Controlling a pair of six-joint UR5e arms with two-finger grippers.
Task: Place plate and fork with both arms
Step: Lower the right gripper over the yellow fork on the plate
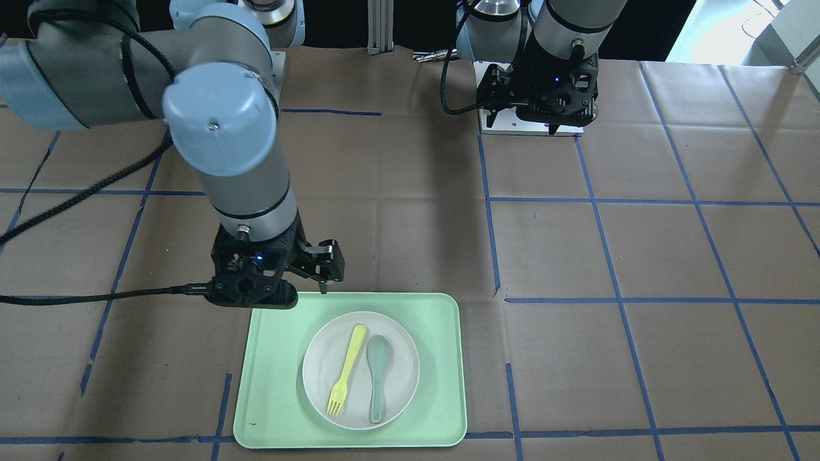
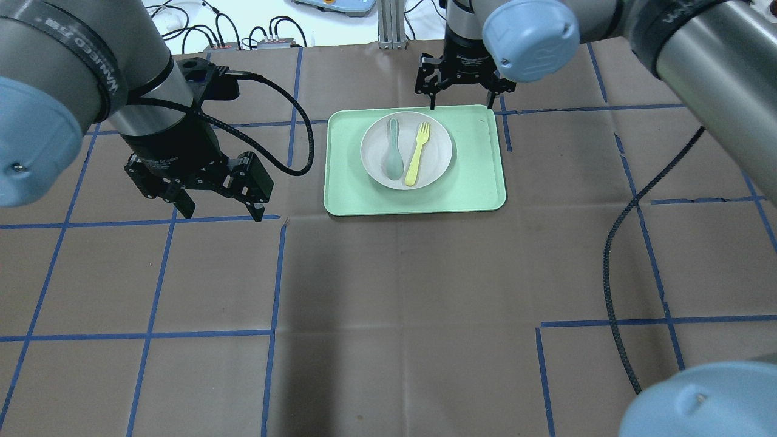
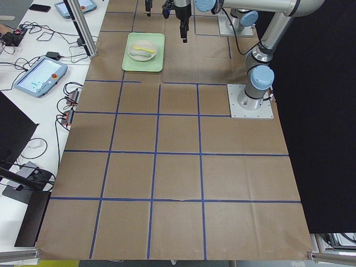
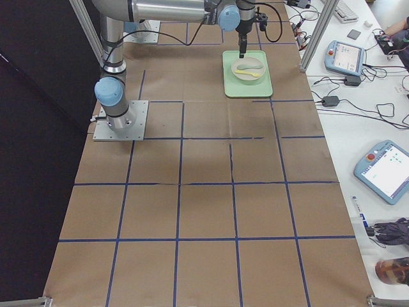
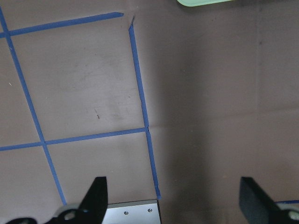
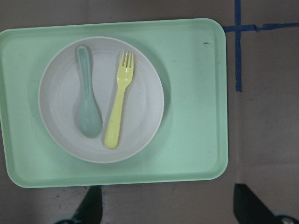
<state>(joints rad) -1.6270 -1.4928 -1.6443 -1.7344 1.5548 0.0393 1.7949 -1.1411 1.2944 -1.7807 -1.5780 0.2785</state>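
The off-white plate [image 1: 400,378] lies in the middle of the light-green tray [image 1: 275,384]. The pale-yellow fork [image 1: 347,368] lies on the plate beside a grey-green spoon [image 1: 378,378]. My right gripper [image 1: 291,291] hovers open and empty over the tray's edge nearest the robot. In the right wrist view the plate [image 6: 145,98], fork [image 6: 119,105] and spoon [image 6: 87,98] lie just ahead of the right gripper [image 6: 168,210]. My left gripper [image 2: 221,213] is open and empty above bare table, well to the left of the tray [image 2: 473,176]. The overhead view also shows the plate [image 2: 437,152] and fork [image 2: 417,155].
Brown paper with blue tape lines [image 2: 276,273] covers the table. The left wrist view shows bare paper and the tray's corner [image 5: 205,2]. A black cable [image 2: 619,255] hangs from the right arm. Tablets and cables lie on a side bench [image 3: 39,75].
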